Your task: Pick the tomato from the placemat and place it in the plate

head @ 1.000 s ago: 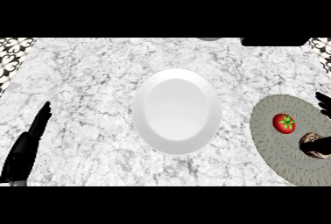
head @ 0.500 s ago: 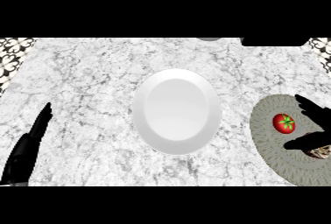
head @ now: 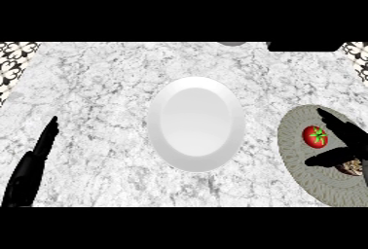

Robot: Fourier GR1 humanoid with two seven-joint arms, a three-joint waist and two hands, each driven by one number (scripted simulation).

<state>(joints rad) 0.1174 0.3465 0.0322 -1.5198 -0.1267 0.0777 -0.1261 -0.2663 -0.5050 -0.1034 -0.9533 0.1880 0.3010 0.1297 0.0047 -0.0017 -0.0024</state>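
Head view gives me the tomato lying on the placemat at the plate's three o'clock, my right hand open around it, apparently not touching, left hand open at the bench's eight o'clock.

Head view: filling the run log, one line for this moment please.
phase: reach | right robot hand: open, by red tomato on grey round placemat | white round plate: no tomato yet | left robot hand: resting, left
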